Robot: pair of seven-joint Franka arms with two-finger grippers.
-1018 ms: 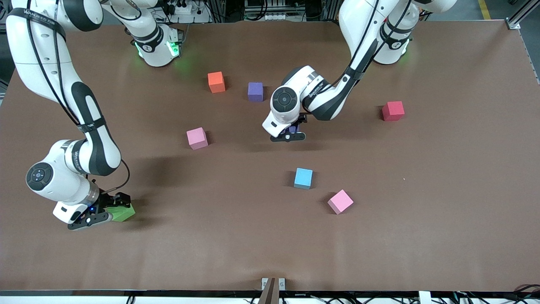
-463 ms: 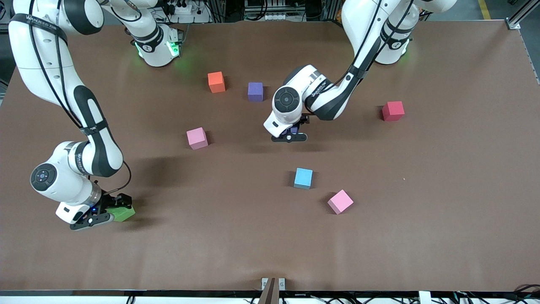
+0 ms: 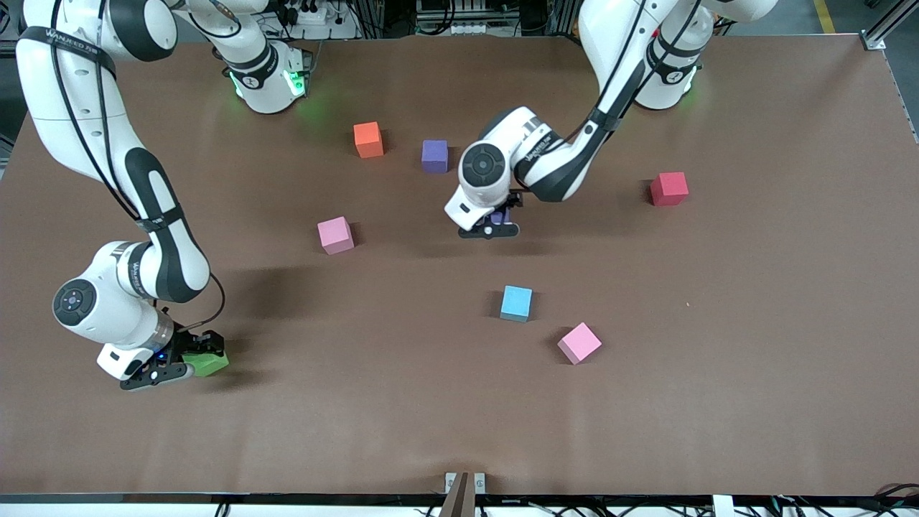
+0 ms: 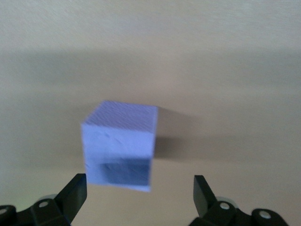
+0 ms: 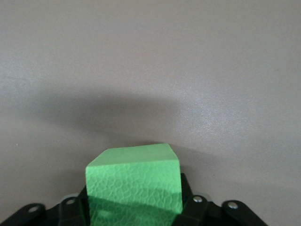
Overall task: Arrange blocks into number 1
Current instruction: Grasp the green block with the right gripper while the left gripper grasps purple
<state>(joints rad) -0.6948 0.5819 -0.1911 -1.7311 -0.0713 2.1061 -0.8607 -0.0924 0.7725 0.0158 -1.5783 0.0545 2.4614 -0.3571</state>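
Meanwhile my left gripper (image 4: 138,195) has drifted slightly toward the robots' bases, fingers open around a purple block (image 4: 120,146) mid-table without touching it. My right gripper (image 3: 176,362), barely moved, is closing on the green block (image 5: 134,183) near its end of the table, so I judge no digit started.

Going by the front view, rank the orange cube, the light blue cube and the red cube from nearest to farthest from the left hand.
From the left hand:
1. Light blue cube, nearer the front camera.
2. Orange cube, toward the right arm's end.
3. Red cube, toward the left arm's end.
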